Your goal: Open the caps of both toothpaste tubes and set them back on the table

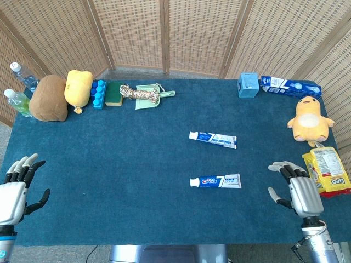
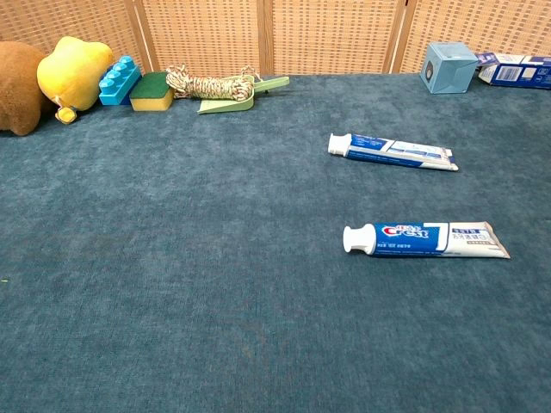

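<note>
Toothpaste tubes lie flat in the middle of the bench (image 1: 109,159), the far tube (image 1: 213,139) and the near tube (image 1: 215,181) a little apart, white caps on and pointing to my left. Nothing is done yet. My left hand (image 1: 15,186) and right hand (image 1: 299,189) wait at the bench edges, fingers spread and holding nothing. Both caps are left to open.

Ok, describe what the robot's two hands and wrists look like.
The left hand has a smooth white back and the right hand a silvery-grey ribbed one, both with black fingers with pale tips. The right sits on a grey wrist with a thin black cable beside it.
</note>
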{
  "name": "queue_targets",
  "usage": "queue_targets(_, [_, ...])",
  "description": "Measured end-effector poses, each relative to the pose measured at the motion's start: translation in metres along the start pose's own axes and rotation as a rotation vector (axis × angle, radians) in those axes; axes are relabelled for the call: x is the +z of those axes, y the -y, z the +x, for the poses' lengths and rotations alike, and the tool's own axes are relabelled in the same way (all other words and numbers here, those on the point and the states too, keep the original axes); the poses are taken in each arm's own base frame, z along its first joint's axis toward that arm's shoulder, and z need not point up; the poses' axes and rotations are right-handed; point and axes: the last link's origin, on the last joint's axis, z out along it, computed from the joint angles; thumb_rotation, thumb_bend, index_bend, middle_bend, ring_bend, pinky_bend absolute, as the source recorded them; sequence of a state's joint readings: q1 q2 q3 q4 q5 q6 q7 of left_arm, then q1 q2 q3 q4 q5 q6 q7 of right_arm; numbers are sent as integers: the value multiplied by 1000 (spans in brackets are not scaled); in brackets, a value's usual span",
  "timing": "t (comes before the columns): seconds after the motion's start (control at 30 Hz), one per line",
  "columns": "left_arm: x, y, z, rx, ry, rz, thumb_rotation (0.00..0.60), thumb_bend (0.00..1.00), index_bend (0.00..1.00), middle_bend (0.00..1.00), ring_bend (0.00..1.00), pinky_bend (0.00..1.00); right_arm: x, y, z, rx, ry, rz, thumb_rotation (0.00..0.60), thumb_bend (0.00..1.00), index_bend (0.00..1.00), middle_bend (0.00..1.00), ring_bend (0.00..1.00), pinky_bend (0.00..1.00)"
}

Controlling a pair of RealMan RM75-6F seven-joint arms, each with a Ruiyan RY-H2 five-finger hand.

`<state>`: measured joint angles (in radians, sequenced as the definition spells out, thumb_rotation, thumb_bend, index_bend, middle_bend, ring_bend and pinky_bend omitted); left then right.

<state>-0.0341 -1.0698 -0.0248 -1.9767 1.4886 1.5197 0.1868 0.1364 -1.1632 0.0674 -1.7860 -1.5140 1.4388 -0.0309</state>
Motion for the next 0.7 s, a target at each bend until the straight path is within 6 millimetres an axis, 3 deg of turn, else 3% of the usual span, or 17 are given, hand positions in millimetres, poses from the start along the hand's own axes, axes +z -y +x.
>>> queue_targets(0.4, [5,-3,4,-27,-5,-16,600,336,161,76,40,59,12,20,-5,-6,40,59,600,304,291,286,196,239])
queue_targets(0.7, [16,-7,1,-32,18,-46,600,336,163,65,30,62,37,57,-28,-39,141,145,600,280,279,261,167,239])
